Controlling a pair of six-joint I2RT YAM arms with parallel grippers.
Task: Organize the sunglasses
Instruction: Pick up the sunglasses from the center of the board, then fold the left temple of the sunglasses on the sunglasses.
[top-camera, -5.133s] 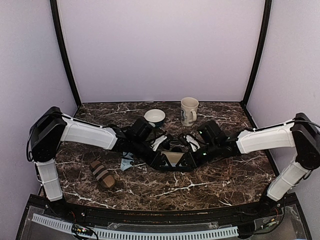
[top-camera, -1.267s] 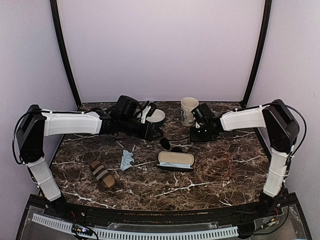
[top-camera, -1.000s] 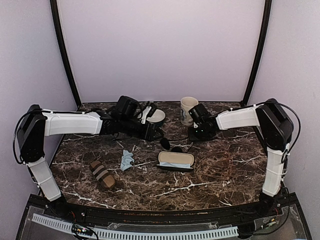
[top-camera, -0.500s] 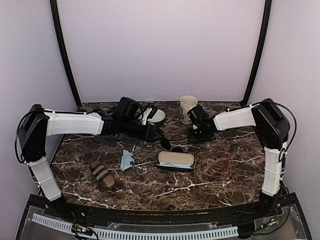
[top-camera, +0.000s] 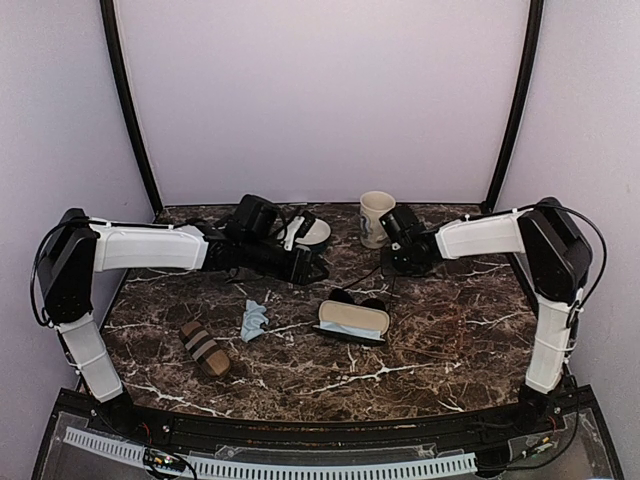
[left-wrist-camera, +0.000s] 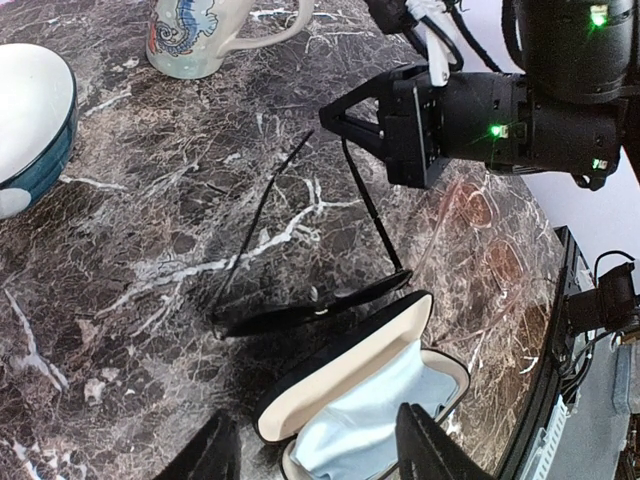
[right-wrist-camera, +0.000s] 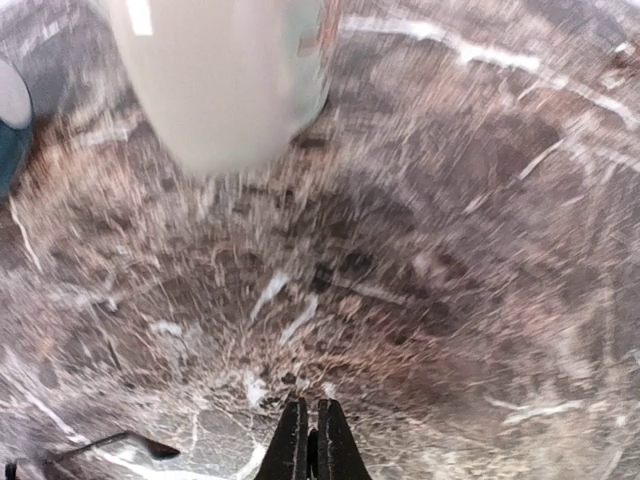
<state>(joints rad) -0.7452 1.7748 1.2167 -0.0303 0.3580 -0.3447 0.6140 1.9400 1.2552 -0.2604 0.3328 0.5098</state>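
Note:
The sunglasses (top-camera: 356, 297) rest lens-down on the marble, leaning on the far rim of the open black case (top-camera: 352, 320). In the left wrist view their dark lenses (left-wrist-camera: 310, 312) touch the case's cream lid (left-wrist-camera: 330, 385), and both thin arms point away toward the mug. My right gripper (top-camera: 388, 266) is shut, its tips (left-wrist-camera: 335, 118) at the end of one arm, pinching it. The right wrist view is blurred; its fingers (right-wrist-camera: 310, 440) stand together. My left gripper (left-wrist-camera: 320, 452) hangs open over the case with nothing between its fingers (top-camera: 312, 268).
A cream mug (top-camera: 377, 216) stands just behind the right gripper, and a white and blue bowl (top-camera: 313, 232) sits beside the left wrist. A crumpled blue cloth (top-camera: 253, 320) and a brown striped case (top-camera: 203, 348) lie front left. Blue cloth lines the open case (left-wrist-camera: 375, 420).
The right gripper closed near the mug. The sunglasses slid toward the open case and now lean on its rim. The left arm moved up and back.

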